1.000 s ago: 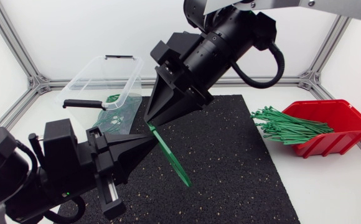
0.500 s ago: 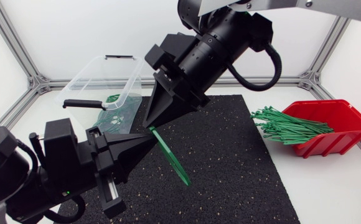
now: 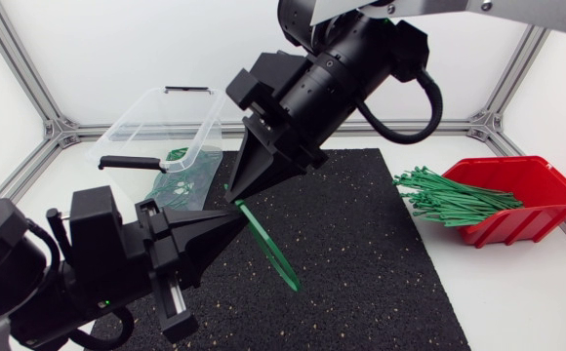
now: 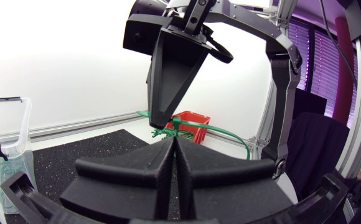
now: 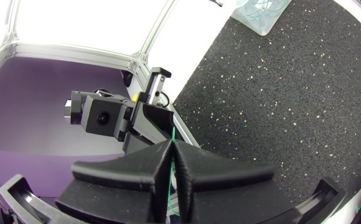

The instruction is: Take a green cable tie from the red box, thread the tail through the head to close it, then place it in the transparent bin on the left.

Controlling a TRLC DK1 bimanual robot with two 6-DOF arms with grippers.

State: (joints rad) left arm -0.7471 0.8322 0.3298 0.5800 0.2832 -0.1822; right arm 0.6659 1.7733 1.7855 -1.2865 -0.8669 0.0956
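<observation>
Both end effectors clenched on one green cable tie above the mat.
Right end effector (image 3: pixel 238 195) points down from above, tips pinching the top end of the cable tie (image 3: pixel 268 249). Left end effector (image 3: pixel 226 220) comes in low from the side, fingers shut on the same tie just below. The strap hangs slanting over the black mat (image 3: pixel 381 263). The red box (image 3: pixel 537 200) with a bundle of spare ties (image 3: pixel 449 200) sits well apart on the surface. The transparent bin (image 3: pixel 137 117) is behind the left arm.

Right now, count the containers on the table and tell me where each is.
2. The bin stands at the far left, beside the mat; the red box lies at the right, ties poking out. Others may be hidden.
</observation>
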